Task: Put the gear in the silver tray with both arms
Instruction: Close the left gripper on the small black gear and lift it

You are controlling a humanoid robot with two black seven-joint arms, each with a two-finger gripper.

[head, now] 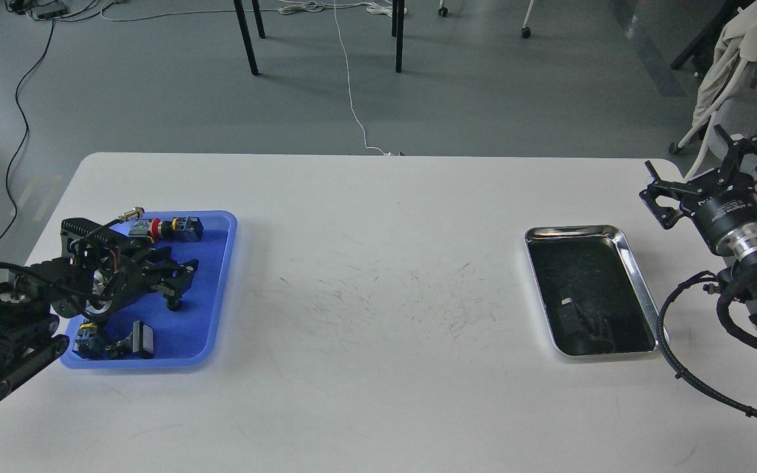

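Observation:
The silver tray (641, 282) lies at the right of the white table, and a dark part (579, 318) with a small white patch lies in its near half. My right gripper (697, 164) is to the right of that tray, beyond the table's edge, held up with its fingers spread and empty. My left gripper (180, 284) hangs low over the middle of the blue plastic tray (221, 263). Its fingertips are apart, with nothing clearly between them. Several small parts lie in the blue tray. I cannot tell which of them is a gear.
A red-and-black part (171, 228) lies at the blue tray's far end. Black and yellow parts (115, 341) lie at its near end. The table (378, 276) has scuff marks in the middle. Chair legs and cables are on the floor behind.

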